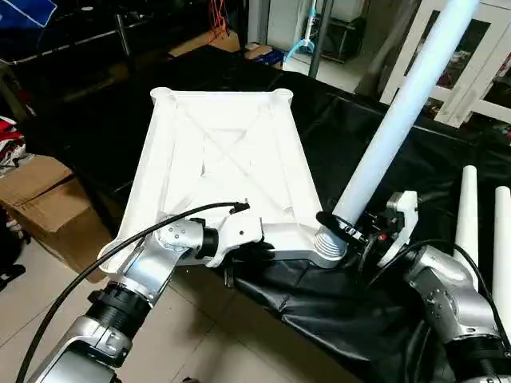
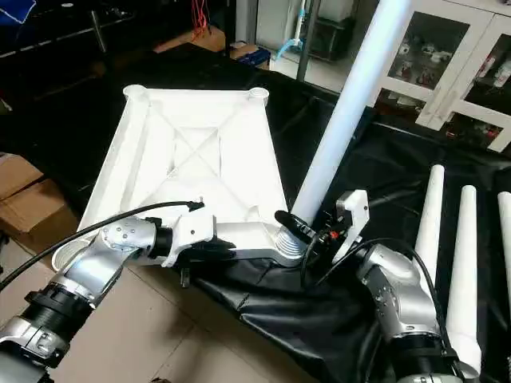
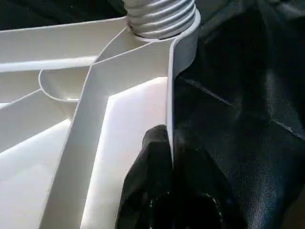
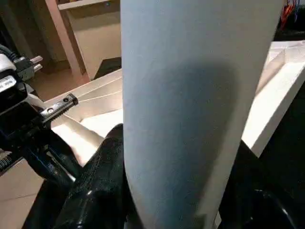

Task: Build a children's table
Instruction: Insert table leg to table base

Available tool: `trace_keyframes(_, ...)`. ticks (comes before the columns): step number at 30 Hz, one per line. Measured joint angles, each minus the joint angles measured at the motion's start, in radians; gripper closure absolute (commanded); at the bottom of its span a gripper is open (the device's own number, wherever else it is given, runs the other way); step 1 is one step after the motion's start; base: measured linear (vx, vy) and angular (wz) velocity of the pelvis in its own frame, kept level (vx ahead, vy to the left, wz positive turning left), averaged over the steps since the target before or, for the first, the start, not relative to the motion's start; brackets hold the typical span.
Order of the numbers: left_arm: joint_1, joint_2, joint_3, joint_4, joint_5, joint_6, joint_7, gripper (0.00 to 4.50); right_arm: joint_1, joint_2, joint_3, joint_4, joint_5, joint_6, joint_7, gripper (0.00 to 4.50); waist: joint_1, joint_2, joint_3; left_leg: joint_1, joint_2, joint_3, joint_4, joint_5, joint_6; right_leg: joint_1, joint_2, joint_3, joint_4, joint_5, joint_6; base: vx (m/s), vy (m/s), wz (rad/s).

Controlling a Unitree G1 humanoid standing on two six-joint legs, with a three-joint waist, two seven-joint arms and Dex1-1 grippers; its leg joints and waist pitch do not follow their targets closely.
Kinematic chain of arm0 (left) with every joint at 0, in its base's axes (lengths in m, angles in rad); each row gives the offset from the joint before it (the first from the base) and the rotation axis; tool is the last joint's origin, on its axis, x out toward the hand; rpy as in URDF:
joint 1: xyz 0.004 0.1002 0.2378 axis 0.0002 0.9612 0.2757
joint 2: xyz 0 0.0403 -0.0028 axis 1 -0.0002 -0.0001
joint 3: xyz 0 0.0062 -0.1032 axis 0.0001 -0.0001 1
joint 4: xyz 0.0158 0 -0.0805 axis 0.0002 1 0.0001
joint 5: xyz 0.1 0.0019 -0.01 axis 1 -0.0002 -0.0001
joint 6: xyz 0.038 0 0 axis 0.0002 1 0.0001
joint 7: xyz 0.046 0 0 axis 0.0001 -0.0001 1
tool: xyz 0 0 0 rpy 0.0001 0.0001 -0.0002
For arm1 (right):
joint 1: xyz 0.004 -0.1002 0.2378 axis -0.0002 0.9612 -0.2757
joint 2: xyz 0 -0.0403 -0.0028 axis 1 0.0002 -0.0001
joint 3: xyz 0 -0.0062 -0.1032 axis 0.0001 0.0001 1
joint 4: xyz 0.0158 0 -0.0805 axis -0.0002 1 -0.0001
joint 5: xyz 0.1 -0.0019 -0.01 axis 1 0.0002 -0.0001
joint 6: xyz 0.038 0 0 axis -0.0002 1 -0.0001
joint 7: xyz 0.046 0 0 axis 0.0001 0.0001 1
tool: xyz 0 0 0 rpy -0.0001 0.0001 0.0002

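The black fingers (image 3: 157, 157) of the left gripper (image 3: 170, 143) are pressed together on the thin side wall of the table top (image 1: 231, 152), one finger on each side of the wall, near the corner closest to the robot. The right gripper (image 1: 343, 226) has its fingers (image 4: 102, 171) around the lower end of a white leg (image 1: 403, 112), one on each side of the tube, so it is closed on the leg just above the thread.

This leg stands with its threaded end (image 1: 329, 243) in the near right corner socket of the top. Its long axis is not vertical; it leans up and to the right, away from the top, and its upper end leaves the picture. Some rings of the thread are visible above the socket.

The table top lies upside down on a black cloth (image 1: 335, 311), its X-shaped ribs facing up, its long side running away from the robot. The two far corner sockets (image 1: 162, 95) hold nothing.

Spare legs (image 2: 431, 215) lie on the cloth at the right, near each other and pointing away from the robot. A cardboard box (image 1: 44, 199) stands on the floor at the left.
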Motion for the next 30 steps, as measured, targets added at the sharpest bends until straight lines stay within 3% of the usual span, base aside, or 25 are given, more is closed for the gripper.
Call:
trace_keyframes(9,0.000,0.002,0.000,0.000,0.001,0.002,0.001,4.50,0.025,0.006,0.030,-0.030,-0.072,-0.100,-0.024,2.62,-0.002,-0.002,-0.001,0.001,0.000,0.000,-0.001,-0.001,-0.001,0.001,0.000,0.000,0.000,0.000,0.000,0.000,0.000,0.00)
trace_keyframes(17,0.004,-0.001,0.000,0.002,0.010,0.001,0.020,4.50,0.087,0.105,0.030,-0.016,-0.139,-0.282,-0.167,2.62,-0.007,-0.004,-0.003,0.003,0.000,0.000,-0.001,-0.001,-0.002,0.001,0.000,0.001,-0.002,0.001,-0.002,0.000,0.000,0.00)
trace_keyframes(21,0.012,-0.006,0.000,0.002,0.011,0.000,0.032,4.50,0.097,0.125,0.023,-0.007,-0.140,-0.297,-0.189,2.62,-0.010,-0.004,-0.003,0.009,-0.001,0.000,-0.003,-0.001,-0.002,0.009,0.000,0.001,-0.009,0.002,-0.002,0.000,0.000,0.00)
trace_keyframes(24,0.024,-0.006,0.000,0.002,0.012,-0.001,0.036,4.50,0.097,0.126,0.029,0.006,-0.146,-0.302,-0.189,2.62,-0.016,-0.002,-0.005,0.019,-0.002,0.001,-0.015,-0.001,-0.002,0.015,0.000,0.001,-0.021,0.003,-0.005,0.000,0.000,0.00)
trace_keyframes(30,0.031,-0.007,0.001,0.002,0.012,-0.010,0.044,4.50,0.089,0.126,0.031,0.013,-0.155,-0.311,-0.191,2.62,-0.025,0.001,-0.017,0.018,-0.002,0.001,-0.020,0.000,-0.004,0.016,0.001,-0.001,-0.022,0.003,-0.005,0.000,0.000,0.00)
